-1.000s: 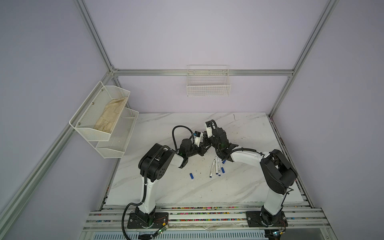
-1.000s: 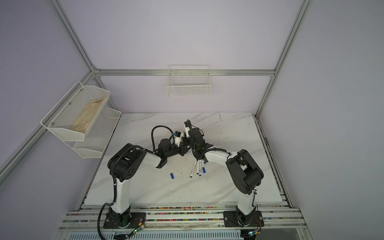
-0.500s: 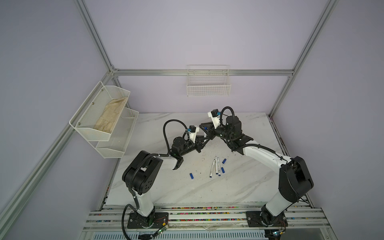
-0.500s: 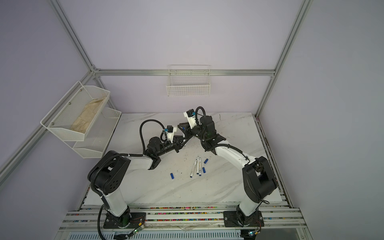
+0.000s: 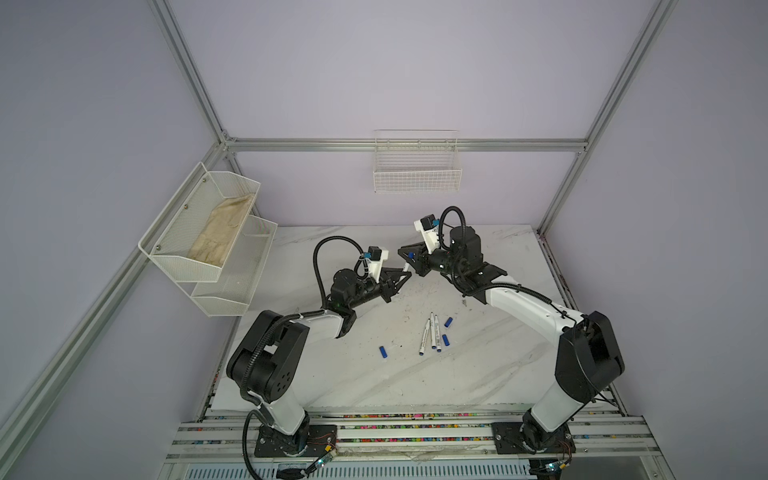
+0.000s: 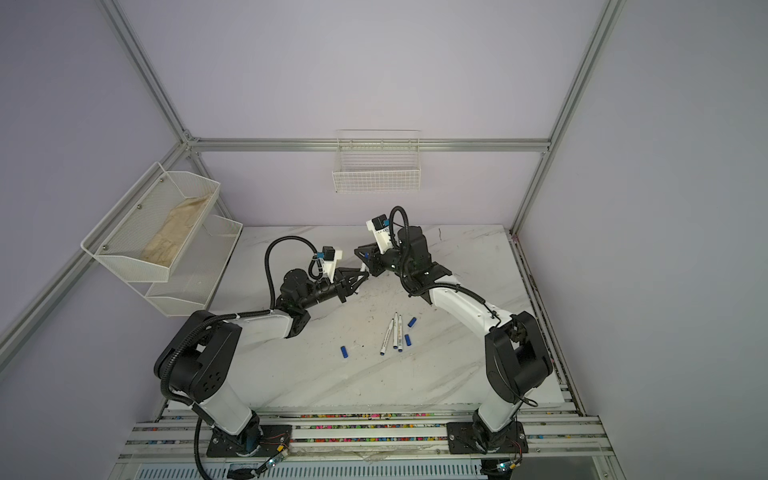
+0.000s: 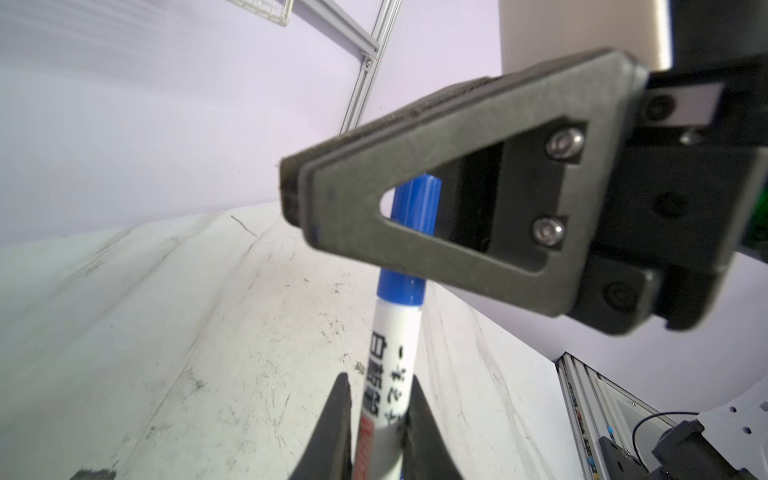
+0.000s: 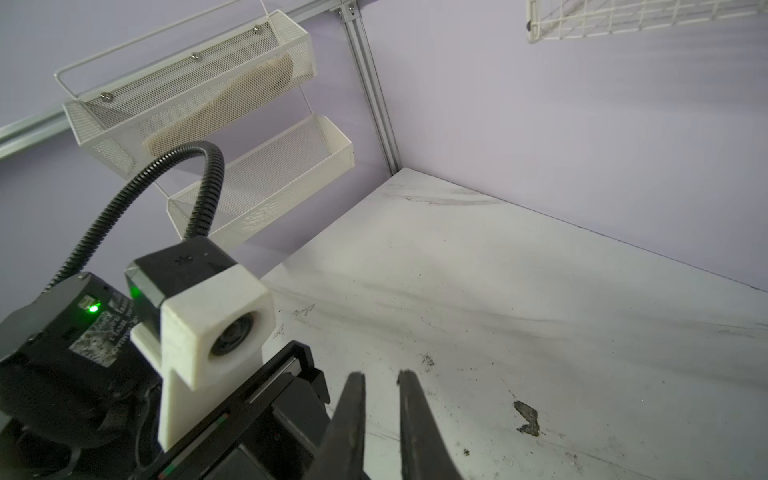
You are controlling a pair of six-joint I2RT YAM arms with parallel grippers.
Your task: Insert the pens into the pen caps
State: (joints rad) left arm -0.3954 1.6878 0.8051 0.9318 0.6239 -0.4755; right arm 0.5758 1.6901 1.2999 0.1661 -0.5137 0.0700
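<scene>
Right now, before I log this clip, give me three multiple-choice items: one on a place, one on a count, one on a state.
1. Where do the loose pens lie?
A. off the front edge
B. on the table between the two arms
C. in the back left corner

2. How many loose caps lie on the table?
A. one
B. two
C. three

3. What state is the left end effector in?
A. shut on a pen
B. open and empty
C. shut on nothing

Key:
1. B: both top views show them side by side mid-table.
2. C: two caps lie beside the pens, one apart.
3. A: its fingers pinch the pen, whose end meets the blue cap in the right end effector.
</scene>
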